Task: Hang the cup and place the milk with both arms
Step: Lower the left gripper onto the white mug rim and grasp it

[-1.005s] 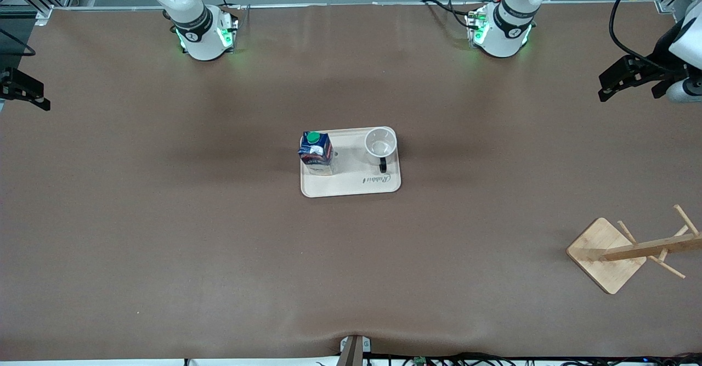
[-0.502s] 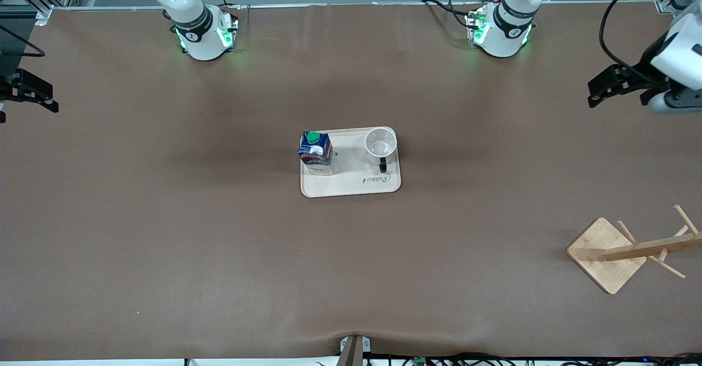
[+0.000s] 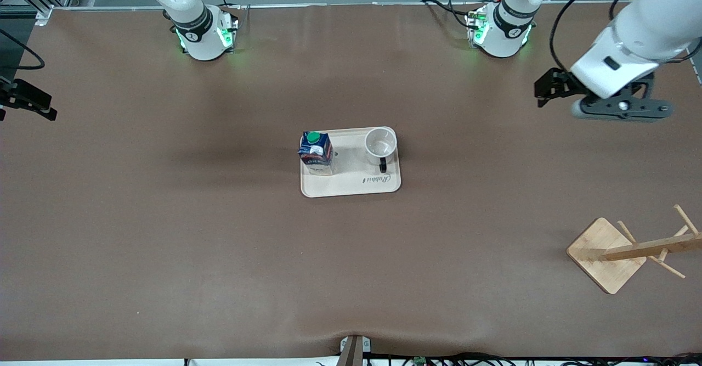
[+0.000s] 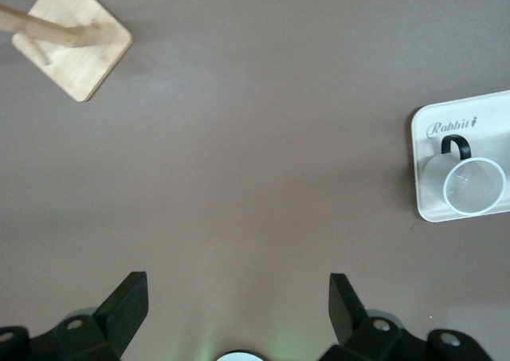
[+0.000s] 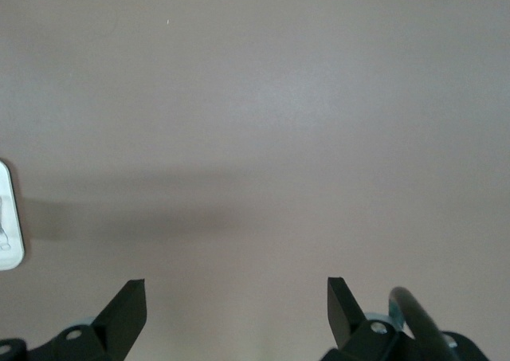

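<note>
The white cup (image 3: 380,144) with a black handle stands upright on a cream tray (image 3: 356,186) in the middle of the table. The dark blue milk carton (image 3: 316,152) with a green cap stands beside it on the tray, toward the right arm's end. My left gripper (image 3: 544,91) is open and empty, up over bare table toward the left arm's end. In the left wrist view its jaws (image 4: 239,297) are spread wide, with the cup (image 4: 473,187) and tray (image 4: 478,110) in sight. My right gripper (image 3: 35,104) is open and empty at the right arm's end (image 5: 237,297).
A wooden mug rack (image 3: 606,253) with angled pegs stands near the front camera at the left arm's end; it also shows in the left wrist view (image 4: 80,46). The tray's edge (image 5: 6,217) shows in the right wrist view. Brown table surrounds the tray.
My left arm has swung in from the table's end toward the tray, with its gripper still open. My right gripper has shifted only slightly. The cup and milk have not moved.
</note>
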`<state>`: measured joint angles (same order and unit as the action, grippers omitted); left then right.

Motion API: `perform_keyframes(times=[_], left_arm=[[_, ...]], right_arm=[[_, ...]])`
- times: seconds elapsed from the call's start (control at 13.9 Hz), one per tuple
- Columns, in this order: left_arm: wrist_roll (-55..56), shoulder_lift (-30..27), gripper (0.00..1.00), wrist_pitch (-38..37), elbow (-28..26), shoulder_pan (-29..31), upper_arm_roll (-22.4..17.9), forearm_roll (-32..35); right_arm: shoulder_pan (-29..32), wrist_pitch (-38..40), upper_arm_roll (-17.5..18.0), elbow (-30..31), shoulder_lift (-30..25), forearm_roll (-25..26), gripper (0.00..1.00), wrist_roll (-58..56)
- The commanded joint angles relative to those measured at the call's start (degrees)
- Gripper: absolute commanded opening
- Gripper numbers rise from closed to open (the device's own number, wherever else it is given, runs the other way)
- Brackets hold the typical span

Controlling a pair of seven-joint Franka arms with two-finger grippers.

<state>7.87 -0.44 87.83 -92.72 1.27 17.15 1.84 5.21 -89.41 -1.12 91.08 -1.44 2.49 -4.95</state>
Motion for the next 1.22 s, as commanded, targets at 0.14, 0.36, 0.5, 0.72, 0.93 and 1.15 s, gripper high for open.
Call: perform_keyframes(times=[0.14,0.36,0.5,0.72,0.93,1.15], left_arm=[[9.1,-0.5,1.00,8.8,-8.4,0.2,7.1,-0.8],[16.8,-0.1,1.00,17.7,-14.7,0.1,11.3,-1.0],[23.1,2.4,1.00,20.9,-16.1,0.1,14.9,-0.4],[34.3,7.7,1.00,25.0,-17.0,-2.4,18.4,3.7],[45.5,15.1,1.00,33.4,-16.8,-6.8,18.4,7.9],[49.9,20.8,1.00,36.7,-16.9,-8.6,18.4,10.9]], right_arm=[[-0.3,0.2,0.1,-0.9,1.0,0.2,1.00,2.5],[-0.2,0.3,0.0,-1.0,1.2,0.2,1.00,1.9],[-0.2,0.4,0.0,-1.0,1.2,0.2,1.00,1.9],[-0.3,0.5,0.0,-1.0,1.5,0.2,1.00,2.0],[-0.3,0.5,0.0,-1.0,1.5,0.1,1.00,2.0],[-0.4,1.0,0.0,-1.0,2.2,0.1,1.00,1.9]])
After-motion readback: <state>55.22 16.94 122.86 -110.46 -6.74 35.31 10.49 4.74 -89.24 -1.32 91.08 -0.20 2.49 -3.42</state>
